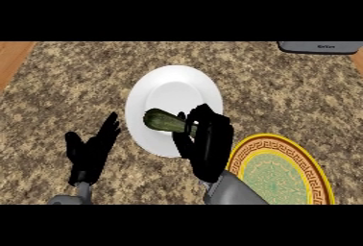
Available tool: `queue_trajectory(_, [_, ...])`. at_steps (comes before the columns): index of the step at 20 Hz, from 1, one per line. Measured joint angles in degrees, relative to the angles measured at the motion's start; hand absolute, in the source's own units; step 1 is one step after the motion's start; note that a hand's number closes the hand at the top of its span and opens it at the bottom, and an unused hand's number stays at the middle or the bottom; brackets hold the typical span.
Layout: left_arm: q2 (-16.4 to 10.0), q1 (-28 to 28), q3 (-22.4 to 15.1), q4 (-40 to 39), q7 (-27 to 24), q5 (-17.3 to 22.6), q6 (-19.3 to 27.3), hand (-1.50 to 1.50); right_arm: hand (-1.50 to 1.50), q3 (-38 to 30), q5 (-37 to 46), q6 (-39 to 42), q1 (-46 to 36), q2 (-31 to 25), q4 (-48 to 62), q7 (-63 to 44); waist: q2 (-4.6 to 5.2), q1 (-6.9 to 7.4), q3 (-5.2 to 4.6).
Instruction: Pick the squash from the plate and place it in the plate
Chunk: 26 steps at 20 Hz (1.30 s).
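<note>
**Right hand closed on the squash over the white plate**

The speckled stone counter [85,72] fills the view, with a strip of wood [13,55] at its upper left corner; a white plate [174,81] sits near the middle; a second plate [312,163], yellow-rimmed with a green patterned centre, lies at the lower right, just beside the white one. The right hand [209,144] comes up from its grey forearm [234,192] and lies over the white plate's lower right part, fingers and thumb curled round the right end of the squash [162,120]. The left hand [89,153] rests at the lower left, fingers straight and pointing up, holding nothing. The squash is dark green and long, its free end pointing left over the white plate; whether it touches the plate cannot be told. A grey object [318,46] shows at the top right edge.
</note>
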<state>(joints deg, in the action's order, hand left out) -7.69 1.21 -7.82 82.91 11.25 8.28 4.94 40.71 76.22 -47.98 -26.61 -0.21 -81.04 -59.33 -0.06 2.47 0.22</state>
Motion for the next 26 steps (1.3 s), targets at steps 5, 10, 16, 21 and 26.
queue_trajectory(5, [-0.1,0.3,-0.1,0.3,0.4,-0.1,-0.4,0.0,1.5,-2.2,0.6,-2.9,-8.5,-0.2,9.9,-2.1,0.23,0.43,0.04])
queue_trajectory(10, [-0.3,0.4,0.5,-0.3,-0.4,-0.1,-0.9,0.0,1.5,-5.0,-2.7,-7.4,-14.7,-0.2,19.8,-1.9,0.37,0.37,0.1])
queue_trajectory(16, [0.1,0.9,0.0,0.1,-0.2,-0.6,-0.8,0.0,-1.5,-7.7,-15.5,-6.3,-18.1,0.1,30.0,-2.2,0.91,1.14,0.13])
queue_trajectory(21, [0.5,1.6,-0.4,0.0,-0.3,-0.9,-1.2,0.0,-1.5,-8.0,-29.2,-6.6,-20.6,0.2,36.2,4.7,1.44,2.18,0.17])
queue_trajectory(26, [0.7,1.4,-0.4,0.2,-0.6,-0.6,-1.6,0.0,-1.5,-8.7,-39.7,-10.4,-20.8,0.2,36.4,17.1,1.57,2.36,0.23])
